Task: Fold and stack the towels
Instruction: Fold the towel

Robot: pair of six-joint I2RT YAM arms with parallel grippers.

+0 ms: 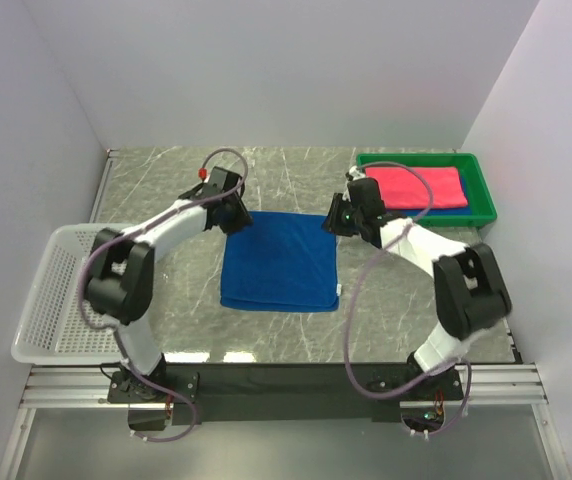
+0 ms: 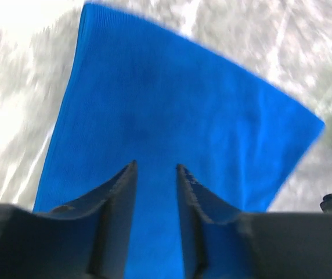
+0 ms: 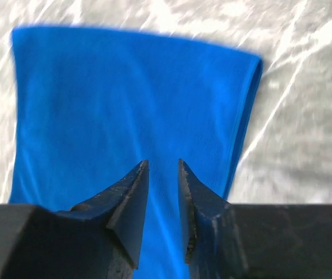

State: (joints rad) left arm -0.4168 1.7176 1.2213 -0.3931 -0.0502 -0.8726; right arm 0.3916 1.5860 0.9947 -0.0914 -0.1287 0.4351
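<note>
Flat in the middle of the grey marbled worktop [image 1: 166,180], a royal blue rectangular terry-cloth towel [image 1: 281,268], doubled over, with layered edges showing along its near and right sides. Over its far left corner, the left fingers [image 1: 234,216]; over its far right corner, the right fingers [image 1: 334,220]. Seen from the left wrist, left fingers [image 2: 122,189] apart by a narrow gap, blue cloth [image 2: 172,99] filling the space between the tips and stretching away beyond them. Seen from the right wrist, right fingers [image 3: 132,186] likewise slightly apart above the same cloth [image 3: 125,93]. No telling from either view whether the tips touch the towel; nothing visibly pinched. At the far right of the worktop, a green rectangular plastic tray [image 1: 484,195] holding a folded pink-red terry-cloth towel [image 1: 421,185] on top of a second royal blue towel [image 1: 448,208], only a strip of the latter showing along the near edge. At the left edge, beside the left arm, a white plastic lattice basket [image 1: 51,300]
</note>
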